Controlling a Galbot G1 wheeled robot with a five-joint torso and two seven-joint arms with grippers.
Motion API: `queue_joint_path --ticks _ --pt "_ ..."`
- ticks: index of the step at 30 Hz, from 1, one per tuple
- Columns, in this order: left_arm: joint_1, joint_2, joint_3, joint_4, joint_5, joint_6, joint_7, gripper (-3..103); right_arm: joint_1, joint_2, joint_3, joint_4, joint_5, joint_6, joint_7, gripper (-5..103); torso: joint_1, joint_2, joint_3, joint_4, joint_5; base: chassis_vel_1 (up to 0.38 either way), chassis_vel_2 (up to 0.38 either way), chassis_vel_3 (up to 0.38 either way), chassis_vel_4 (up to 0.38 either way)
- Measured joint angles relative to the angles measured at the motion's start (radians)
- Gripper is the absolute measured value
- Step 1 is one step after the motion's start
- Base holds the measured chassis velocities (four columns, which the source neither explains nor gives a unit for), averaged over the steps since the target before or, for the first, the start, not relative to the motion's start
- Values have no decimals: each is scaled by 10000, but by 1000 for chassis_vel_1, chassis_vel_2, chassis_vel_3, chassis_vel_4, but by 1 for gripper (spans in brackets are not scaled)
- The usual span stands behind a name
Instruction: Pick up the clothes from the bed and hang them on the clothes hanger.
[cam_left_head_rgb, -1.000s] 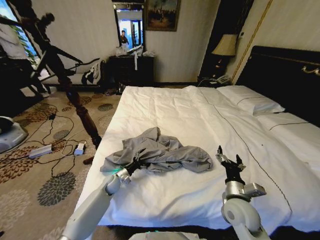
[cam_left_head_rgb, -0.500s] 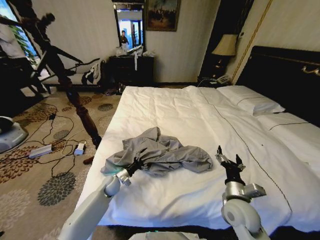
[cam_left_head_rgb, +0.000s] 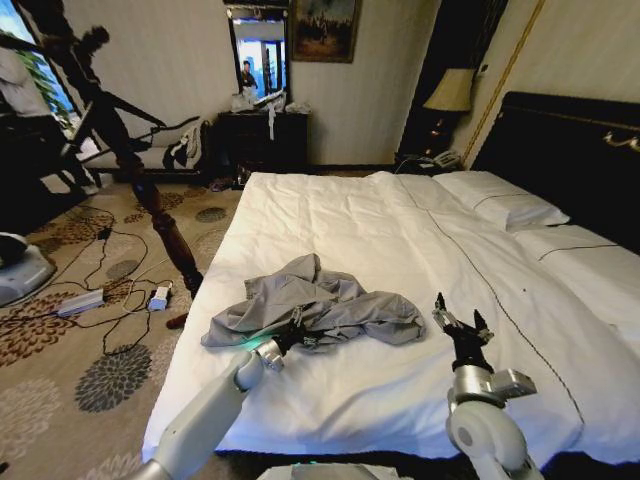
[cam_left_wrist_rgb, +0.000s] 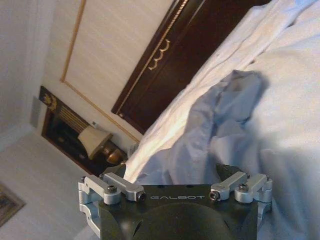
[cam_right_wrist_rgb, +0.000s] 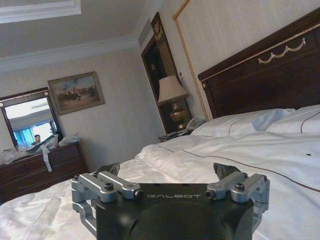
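Right wrist view showing "GALBOT" on right gripper (cam_right_wrist_rgb: 167, 172), fingers spread, hovering over the bed (cam_left_head_rgb: 420, 240), left gripper (cam_left_head_rgb: 297, 336) touching the clothes (cam_left_head_rgb: 315, 305), its fingers also spread.

We see a dim, warm room lit by the window (cam_left_head_rgb: 22, 60) at far left, the white bed (cam_left_head_rgb: 330, 215) glaring, edges bowed, wrist views soft.

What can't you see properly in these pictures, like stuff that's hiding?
- Left gripper, head view: its fingertips sink into the crumpled light blue-grey shirt, so whether they pinch fabric cannot be told there. In the left wrist view they show, spread wide apart.
- Black curved clothes hanger, head view: partly masked by the dark wooden pole.
- Wide white bed, head view: its near edge is hidden behind both arms. The right gripper hovers open.
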Motion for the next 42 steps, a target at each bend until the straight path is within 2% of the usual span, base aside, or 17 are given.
queue_joint_path --ticks 5,12,21,22,26,29,30,32,33,36,38,42 --pt "102 190 -105 -20 22 0 -20 100 41 41 -52 -14 -16 0 0 100 -1 2 0 0 -1 0 0 0 0" --pt "-239 -633 -246 575 454 27 -171 100 50 110 -157 -38 -103 -15 1 100 0 2 0 -3 -2 0 0 0 0" --pt "-644 -1001 28 748 630 22 -243 100 -134 177 -33 56 -155 -16 5 100 0 1 0 -2 -1 0 0 0 0" --pt "-673 -985 41 746 646 36 -263 103 -137 181 -29 62 -155 -16 6 100 1 1 0 -2 -1 0 0 0 0" --pt "-680 -867 8 687 651 55 -277 95 -120 210 -35 60 -157 -16 7 100 1 1 0 1 0 0 0 0 0" --pt "-659 -760 -35 656 646 36 -240 80 -81 245 -83 27 -173 -16 8 100 1 1 0 1 -1 0 0 0 0" --pt "-659 -760 -35 656 646 36 -240 80 -81 245 -83 27 -173 -16 8 100 1 1 0 1 -1 0 0 0 0" --pt "-604 -740 -62 605 645 0 -210 69 -60 247 -99 3 -178 -16 8 100 1 1 0 0 -1 0 0 0 0" --pt "-604 -740 -62 605 645 0 -210 69 -60 247 -99 3 -178 -16 8 100 1 1 0 0 -1 0 0 0 0" --pt "-541 -736 -112 536 647 -10 -192 53 -58 231 -100 -7 -180 -16 8 100 1 1 0 0 -1 0 0 0 0" --pt "-537 -735 -116 522 646 -12 -190 53 -56 227 -99 -7 -180 -16 8 100 1 1 0 0 -1 0 0 0 0" --pt "-575 -681 -132 384 498 -14 -179 31 -37 240 -98 -29 -179 -16 8 100 1 0 0 -1 -1 0 0 0 0"
